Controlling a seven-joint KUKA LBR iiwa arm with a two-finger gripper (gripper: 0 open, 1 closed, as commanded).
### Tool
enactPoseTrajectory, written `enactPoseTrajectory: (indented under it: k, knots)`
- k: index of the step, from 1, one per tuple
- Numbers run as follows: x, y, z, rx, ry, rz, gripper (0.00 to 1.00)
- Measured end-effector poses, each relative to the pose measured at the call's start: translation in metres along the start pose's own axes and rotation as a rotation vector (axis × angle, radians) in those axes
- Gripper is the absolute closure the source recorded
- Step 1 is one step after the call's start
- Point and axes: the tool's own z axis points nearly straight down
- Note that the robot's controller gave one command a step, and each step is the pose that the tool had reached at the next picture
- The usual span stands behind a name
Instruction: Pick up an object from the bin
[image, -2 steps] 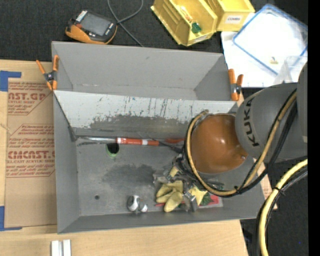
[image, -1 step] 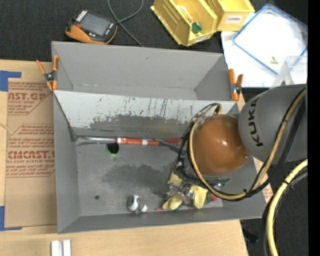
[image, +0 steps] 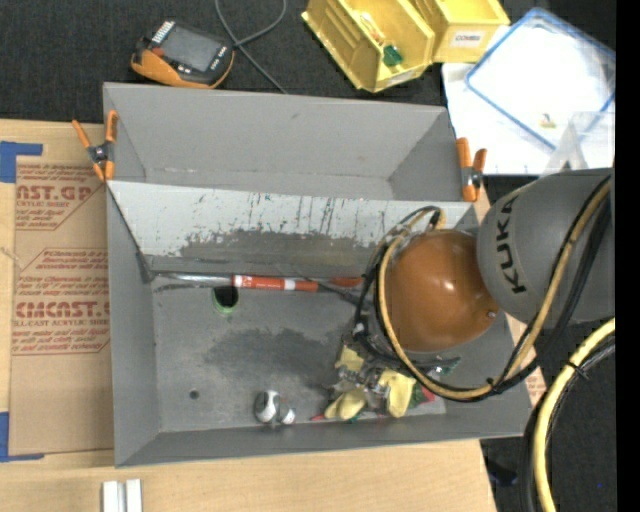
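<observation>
Several yellowish pieces lie heaped at the 5 o'clock corner of the bin, tight against its near wall. The claw hangs over that heap under the arm's orange cover (which hides whether it is wide or narrow; I cannot tell). Trouble would likely come from the crowding: closing here could catch two pieces at once, or only an edge, and the piece might slip out on the lift. The wall so near could also block one side of the claw. A small silvery thing at 6 o'clock and a red-and-white pen toward 11 o'clock lie well apart.
</observation>
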Motion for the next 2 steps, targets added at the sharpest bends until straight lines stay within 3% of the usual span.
enactPoseTrajectory:
  k: [2]
  knots:
    - [-0.0002, 0.0008, -0.0090, -0.001, 0.000, 0.000, 1.00]
